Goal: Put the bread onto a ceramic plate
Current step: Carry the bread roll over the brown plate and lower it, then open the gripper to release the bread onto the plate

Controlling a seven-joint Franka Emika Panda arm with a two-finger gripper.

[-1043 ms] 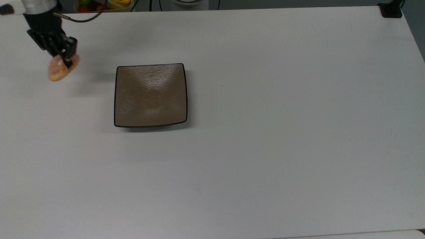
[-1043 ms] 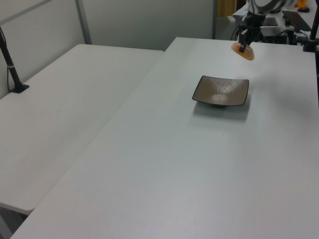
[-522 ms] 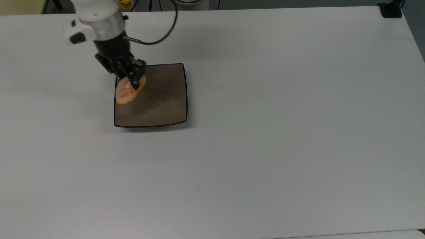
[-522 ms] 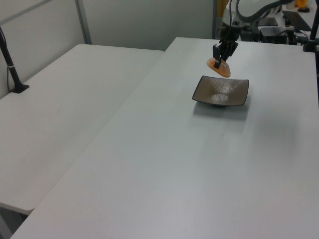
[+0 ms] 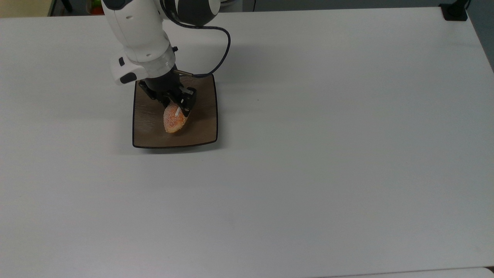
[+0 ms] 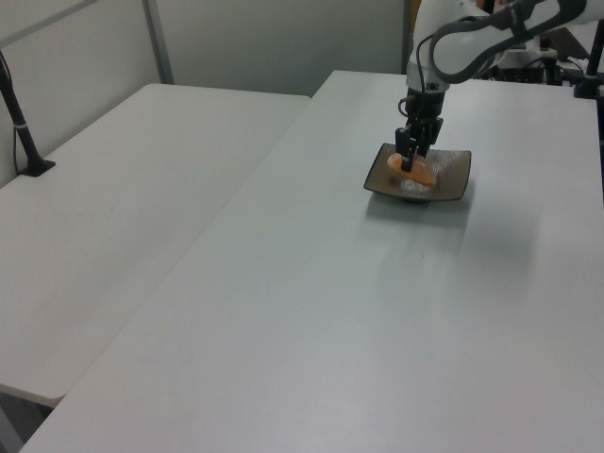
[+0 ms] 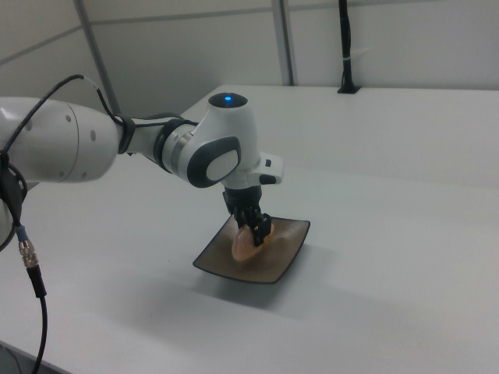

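The square brown ceramic plate (image 5: 201,129) (image 6: 453,179) (image 7: 281,265) lies on the white table. Over its middle is the orange-tan bread (image 5: 173,122) (image 6: 420,176) (image 7: 245,245), a small oval bun with a white stripe. My gripper (image 5: 178,109) (image 6: 408,166) (image 7: 255,230) is opening at the bread's upper end, pointing down from the white arm. The bun tilts, and its lower end is at or just above the plate's surface; I cannot tell whether it touches.
The white table (image 5: 328,154) stretches wide to the top view's right and toward its bottom edge. A second white table (image 6: 123,189) adjoins at the left view's left. A black clamp (image 5: 454,11) sits at the far right corner in the top view.
My gripper has carried the bread from beyond the plate's left side in the top view to over the plate's middle and has come down lower.
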